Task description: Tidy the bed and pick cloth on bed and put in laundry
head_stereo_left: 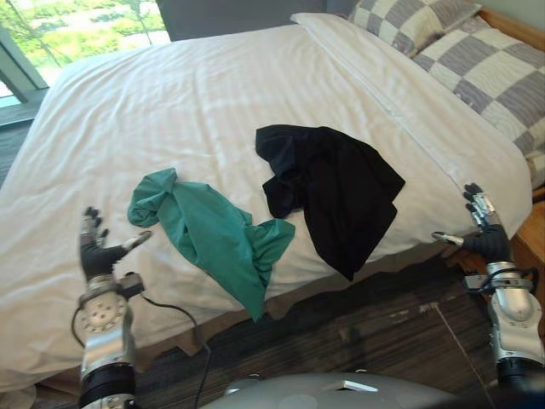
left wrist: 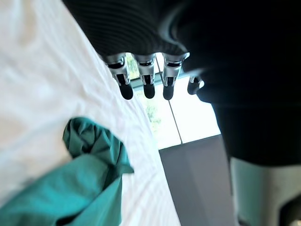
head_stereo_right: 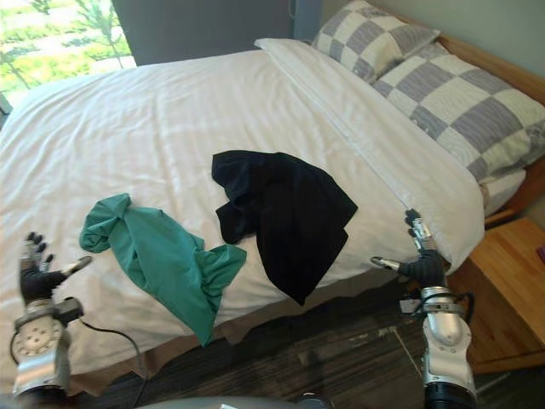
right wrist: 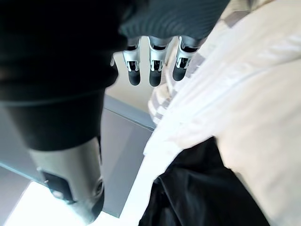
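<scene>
Left hand [head_stereo_left: 95, 253]: fingers straight, thumb spread, holding nothing, raised over the near edge of the white-sheeted bed [head_stereo_left: 170, 111]. Bare sheet separates it from the crumpled teal-green cloth [head_stereo_left: 213, 234] just beside it, whose lower end hangs over the bed edge. Right hand [head_stereo_left: 484, 232]: likewise spread and empty, off the bed's side. The rumpled black cloth [head_stereo_left: 336, 187] lies between the hands, just beside the green one. Grey-and-white checked pillows [head_stereo_left: 477, 68] lie at the head. A wooden bedside table [head_stereo_right: 511, 281] stands past the right hand.
</scene>
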You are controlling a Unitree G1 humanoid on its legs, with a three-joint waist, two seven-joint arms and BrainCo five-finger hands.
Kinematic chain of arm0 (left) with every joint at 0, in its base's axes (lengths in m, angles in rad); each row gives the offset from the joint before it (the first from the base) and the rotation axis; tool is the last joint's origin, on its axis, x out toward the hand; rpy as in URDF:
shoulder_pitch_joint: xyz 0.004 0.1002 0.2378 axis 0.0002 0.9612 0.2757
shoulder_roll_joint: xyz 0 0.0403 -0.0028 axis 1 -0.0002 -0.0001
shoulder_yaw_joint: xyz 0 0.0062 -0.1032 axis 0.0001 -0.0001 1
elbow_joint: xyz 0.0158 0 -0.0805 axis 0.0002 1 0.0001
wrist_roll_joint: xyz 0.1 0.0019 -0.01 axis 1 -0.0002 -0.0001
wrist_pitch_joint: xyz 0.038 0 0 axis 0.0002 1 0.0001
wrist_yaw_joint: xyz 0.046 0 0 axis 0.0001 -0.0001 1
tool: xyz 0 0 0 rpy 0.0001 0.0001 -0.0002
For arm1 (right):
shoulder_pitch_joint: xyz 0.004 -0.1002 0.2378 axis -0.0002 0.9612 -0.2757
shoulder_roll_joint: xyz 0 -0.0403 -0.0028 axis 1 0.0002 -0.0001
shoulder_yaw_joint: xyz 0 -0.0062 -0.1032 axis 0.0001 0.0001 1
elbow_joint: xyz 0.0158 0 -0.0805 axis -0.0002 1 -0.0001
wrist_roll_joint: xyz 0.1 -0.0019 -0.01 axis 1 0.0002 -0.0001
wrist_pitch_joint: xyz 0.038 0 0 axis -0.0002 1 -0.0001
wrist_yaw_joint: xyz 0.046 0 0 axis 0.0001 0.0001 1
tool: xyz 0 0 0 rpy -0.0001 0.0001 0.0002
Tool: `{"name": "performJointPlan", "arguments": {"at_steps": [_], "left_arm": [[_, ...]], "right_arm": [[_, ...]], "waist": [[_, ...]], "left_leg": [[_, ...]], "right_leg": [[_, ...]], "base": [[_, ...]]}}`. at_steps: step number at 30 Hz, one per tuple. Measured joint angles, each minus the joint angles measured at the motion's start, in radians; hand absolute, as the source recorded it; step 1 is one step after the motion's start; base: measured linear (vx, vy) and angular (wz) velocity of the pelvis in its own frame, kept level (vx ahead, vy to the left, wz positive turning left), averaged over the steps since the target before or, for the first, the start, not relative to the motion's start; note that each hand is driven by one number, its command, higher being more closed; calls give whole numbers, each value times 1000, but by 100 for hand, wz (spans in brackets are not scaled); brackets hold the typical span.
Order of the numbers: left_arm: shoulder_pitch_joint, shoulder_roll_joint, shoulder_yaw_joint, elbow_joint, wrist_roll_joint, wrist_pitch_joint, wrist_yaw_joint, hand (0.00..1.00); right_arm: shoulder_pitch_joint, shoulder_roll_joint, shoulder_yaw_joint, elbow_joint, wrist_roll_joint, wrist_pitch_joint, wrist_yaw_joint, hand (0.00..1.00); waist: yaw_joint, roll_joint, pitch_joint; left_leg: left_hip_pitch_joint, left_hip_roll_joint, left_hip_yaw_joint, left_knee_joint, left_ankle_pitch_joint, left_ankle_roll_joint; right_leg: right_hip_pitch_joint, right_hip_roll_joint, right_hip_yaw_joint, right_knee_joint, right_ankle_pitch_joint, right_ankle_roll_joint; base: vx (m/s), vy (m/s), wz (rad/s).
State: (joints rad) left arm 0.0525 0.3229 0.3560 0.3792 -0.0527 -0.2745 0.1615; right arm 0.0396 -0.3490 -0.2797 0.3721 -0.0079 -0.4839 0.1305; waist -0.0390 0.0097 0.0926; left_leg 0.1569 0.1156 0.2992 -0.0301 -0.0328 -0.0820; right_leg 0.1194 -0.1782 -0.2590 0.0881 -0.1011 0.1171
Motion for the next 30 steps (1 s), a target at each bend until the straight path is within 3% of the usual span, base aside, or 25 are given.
{"name": "performJointPlan", "arguments": {"at_steps": [5, 12, 17, 25, 29, 30], "left_arm": [[-13, -3, -111, 0, 125, 77, 6, 0], [-72, -1, -135, -5, 211, 138, 45, 0], [-100, 26, -135, -5, 273, 154, 66, 0], [-162, 64, -140, -5, 272, 152, 198, 0], [-164, 79, -135, -73, 269, 146, 226, 0], [-167, 80, -130, -96, 270, 139, 226, 100]], "right_arm": [[5, 37, 78, -35, -16, 63, -34, 0], [-20, 56, 95, -176, -13, 90, -67, 0], [-45, 56, 83, -235, 39, 101, -71, 0], [-87, 54, 48, -322, 122, 101, -50, 0], [-78, 54, 30, -413, 147, 102, -30, 0], [-74, 54, 20, -431, 156, 102, -22, 0]], "waist": [[-3, 7, 23], [4, -9, 87], [4, -9, 142], [2, -3, 244], [1, 0, 282], [2, 1, 286]], "left_leg": [[-8, 1, 17, -1, 0, 0], [-140, 8, 28, 39, 10, 7], [-183, 9, 46, 67, 11, 9], [-278, 27, 61, 121, 11, 9], [-282, 39, 79, 120, 10, 7], [-284, 42, 82, 120, 7, 3]], "right_leg": [[-35, 2, 33, 14, 8, 3], [-196, 2, 78, 87, 7, 1], [-255, 2, 111, 113, 7, -1], [-375, 12, 153, 173, 4, -15], [-394, 24, 162, 185, 5, -21], [-400, 26, 163, 192, 2, -24]], "base": [[-66, 7, -14], [-69, -4, -9], [-7, -3, -13], [-32, -24, -11], [-6, -20, -8], [-7, -29, -5]]}}
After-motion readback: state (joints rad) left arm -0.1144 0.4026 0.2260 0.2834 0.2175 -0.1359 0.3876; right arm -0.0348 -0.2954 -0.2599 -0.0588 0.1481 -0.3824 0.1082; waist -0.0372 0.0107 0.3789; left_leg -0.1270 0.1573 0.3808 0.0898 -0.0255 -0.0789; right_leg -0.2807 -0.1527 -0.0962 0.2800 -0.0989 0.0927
